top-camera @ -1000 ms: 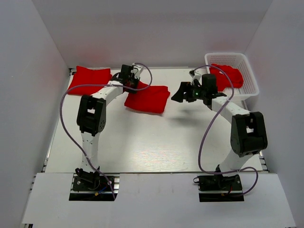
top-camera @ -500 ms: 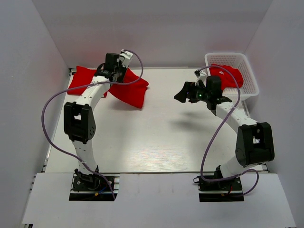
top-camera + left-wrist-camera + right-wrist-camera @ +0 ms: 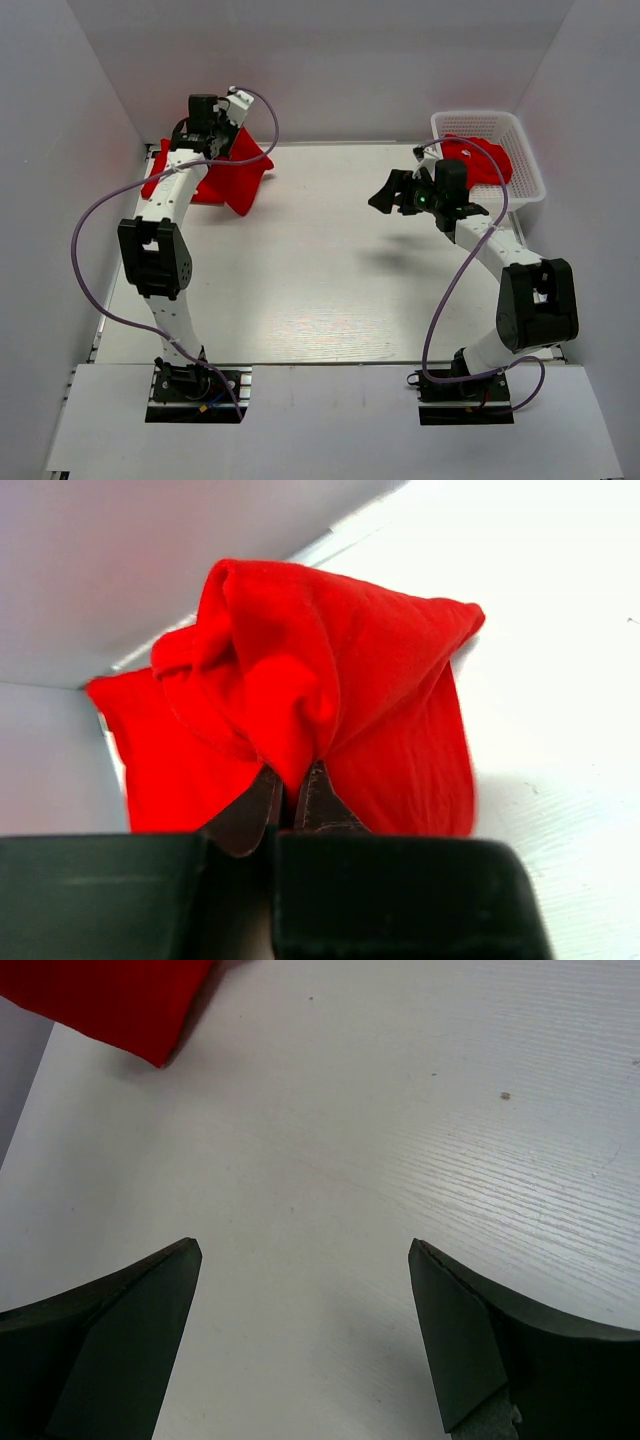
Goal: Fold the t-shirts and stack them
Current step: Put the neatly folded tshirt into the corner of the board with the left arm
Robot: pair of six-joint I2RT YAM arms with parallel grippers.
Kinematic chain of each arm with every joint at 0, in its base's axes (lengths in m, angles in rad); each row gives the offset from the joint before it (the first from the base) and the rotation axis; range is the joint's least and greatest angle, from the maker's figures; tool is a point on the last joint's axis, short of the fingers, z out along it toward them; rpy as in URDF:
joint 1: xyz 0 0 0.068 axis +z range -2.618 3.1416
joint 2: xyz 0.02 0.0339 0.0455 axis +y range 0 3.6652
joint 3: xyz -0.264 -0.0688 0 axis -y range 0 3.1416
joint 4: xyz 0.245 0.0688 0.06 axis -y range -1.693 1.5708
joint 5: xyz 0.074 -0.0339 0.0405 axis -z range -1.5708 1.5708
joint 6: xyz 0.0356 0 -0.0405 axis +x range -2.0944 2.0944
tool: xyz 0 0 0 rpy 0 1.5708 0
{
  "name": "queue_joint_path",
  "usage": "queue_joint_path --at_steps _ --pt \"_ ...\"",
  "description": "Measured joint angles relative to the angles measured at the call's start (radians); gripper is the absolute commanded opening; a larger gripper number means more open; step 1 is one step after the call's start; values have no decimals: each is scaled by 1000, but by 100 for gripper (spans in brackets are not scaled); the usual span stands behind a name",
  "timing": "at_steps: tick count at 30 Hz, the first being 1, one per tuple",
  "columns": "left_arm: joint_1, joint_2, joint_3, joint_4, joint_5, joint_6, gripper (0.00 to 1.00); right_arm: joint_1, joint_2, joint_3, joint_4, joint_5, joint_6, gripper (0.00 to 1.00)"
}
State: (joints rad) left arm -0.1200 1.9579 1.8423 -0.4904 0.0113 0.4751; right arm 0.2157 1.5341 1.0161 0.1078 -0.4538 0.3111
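Grips a bunched bright red cloth t-shirt [image 3: 330, 670] in the left gripper [image 3: 293, 772], jaws pinched together on a fold, cloth hanging at the far-left corner of the white table [image 3: 330, 290]. Holds it partly over a second red t-shirt [image 3: 157, 175] lying there; contact unclear. Hovers with the right gripper [image 3: 305, 1260] over bare tabletop, jaws wide apart. Leaves a third red t-shirt [image 3: 480, 160] heaped in the white plastic mesh basket [image 3: 470, 118], far right

A white table [image 3: 320, 290] with a faint wood grain sits inside a plain white booth. A back wall [image 3: 320, 60] and two side walls, left [image 3: 50, 200] and right [image 3: 600, 200], enclose it. The light is soft and even.
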Motion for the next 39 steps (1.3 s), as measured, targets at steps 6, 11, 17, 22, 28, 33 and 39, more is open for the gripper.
queue_joint_path --at_steps 6,11,17,22,28,33,39 --pt "31 5 119 -37 12 18 0 0 0 0 0 14 8 90" --pt "60 10 172 -34 16 27 0 0 7 4 0 14 25 90" --pt "100 27 175 -34 31 30 0 0 39 33 -2 13 38 90" --pt "134 69 176 -27 52 21 0 0 51 50 -4 14 47 90" --pt "173 204 249 -25 58 -5 0 0 80 78 -8 18 48 90" --pt "198 266 272 -20 41 -32 0 1 108 103 -17 21 48 90" --pt "236 306 279 15 -10 -65 0 2 153 146 -29 19 49 90"
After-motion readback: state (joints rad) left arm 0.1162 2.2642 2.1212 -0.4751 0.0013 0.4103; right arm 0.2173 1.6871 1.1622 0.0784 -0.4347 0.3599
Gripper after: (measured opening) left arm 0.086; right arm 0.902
